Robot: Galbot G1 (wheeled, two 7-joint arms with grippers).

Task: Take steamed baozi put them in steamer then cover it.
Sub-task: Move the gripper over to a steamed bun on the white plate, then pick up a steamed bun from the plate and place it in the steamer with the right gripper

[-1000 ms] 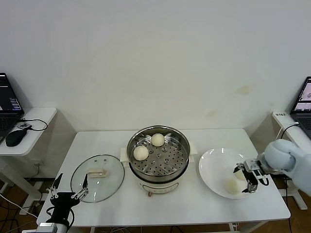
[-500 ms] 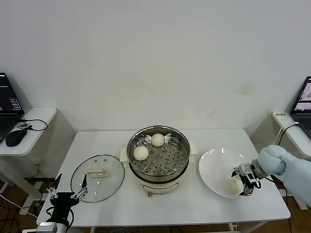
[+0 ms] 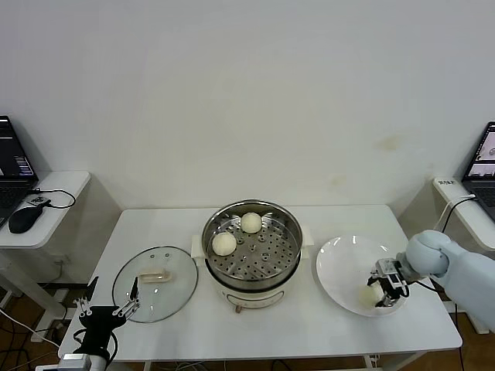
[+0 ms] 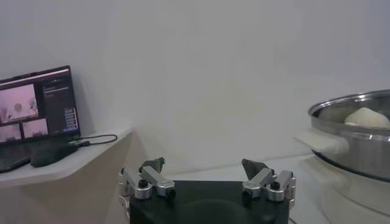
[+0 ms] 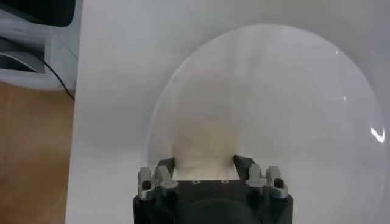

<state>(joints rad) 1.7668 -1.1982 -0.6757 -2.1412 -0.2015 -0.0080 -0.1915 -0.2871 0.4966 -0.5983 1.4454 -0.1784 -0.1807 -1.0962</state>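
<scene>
The steamer [image 3: 296,232] stands at the table's middle with two steamed baozi [image 3: 250,222] [image 3: 224,243] on its perforated tray. Its rim [image 4: 359,140] and one bun [image 4: 365,117] also show in the left wrist view. On the white plate [image 3: 340,263] to the right, my right gripper [image 3: 375,292] is closing on another baozi [image 3: 365,295]. In the right wrist view both fingers are at the sides of that bun [image 5: 204,143], with the gripper [image 5: 204,163] low over the plate [image 5: 292,91]. The cover [image 3: 155,294] lies flat to the left of the steamer. My left gripper [image 3: 108,309] [image 4: 204,165] hangs open near the table's front left corner.
A side table at the left holds a laptop [image 3: 15,166] and a mouse [image 3: 23,219]. Another laptop [image 3: 483,158] sits on a shelf at the far right. The plate lies close to the table's right front edge.
My right gripper moved a little left and down over the plate and began to close its fingers on the baozi. The left arm has not moved.
</scene>
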